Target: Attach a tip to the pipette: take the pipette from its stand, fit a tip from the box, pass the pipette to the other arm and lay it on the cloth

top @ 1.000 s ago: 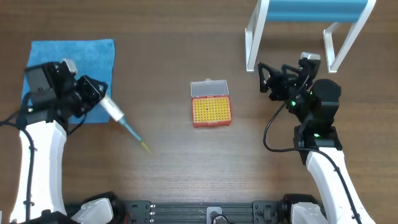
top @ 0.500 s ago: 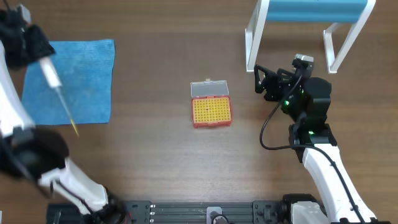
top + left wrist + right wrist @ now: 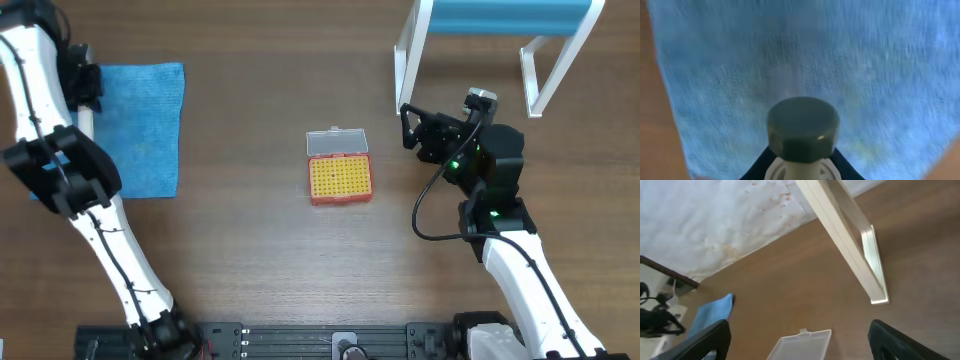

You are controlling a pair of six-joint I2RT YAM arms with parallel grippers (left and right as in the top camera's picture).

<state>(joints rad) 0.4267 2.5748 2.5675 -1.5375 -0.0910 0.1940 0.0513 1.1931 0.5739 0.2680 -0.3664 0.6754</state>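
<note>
**L arm has pipette over cloth, R arm idle & open**

Counts: 1 pipette [image 3: 802, 127], 1 cloth [image 3: 140, 130], 1 tip box [image 3: 340, 178], 1 stand [image 3: 500, 18], 2 grippers.

Materials/shapes:
- Pipette seen end-on in left wrist view. Dark grey plunger knob [image 3: 802, 117], roundish w/ faceted sides, sits on a white ribbed collar.
- Cloth is blue, rectangular, w/ a fuzzy woven texture. It lies flat on the counter [image 3: 260, 260], which is brown wood-grain.
- Tip box has a red-orange base and a grid of yellow tips. Its clear lid [image 3: 337, 142] is hinged open on the far side.
- Stand has a white frame w/ angled legs and a blue top, at the far right of the counter.

Grippers:
- Left gripper [image 3: 82, 85] is clamped on the pipette, at the cloth's left edge; the cloth lies directly behind the knob in the wrist view.
- Right gripper [image 3: 418, 130] has its jaws spread wide w/ nothing between them. It sits between tip box and stand, near the stand's leg.

Vs 0.5 s ago:
- L gripper came in from the far-left corner to the cloth's edge.
- Pipette went from a long diagonal across the cloth to a short stub in top view.
- R gripper crept slightly left.
- Box, cloth & stand unmoved.
</note>
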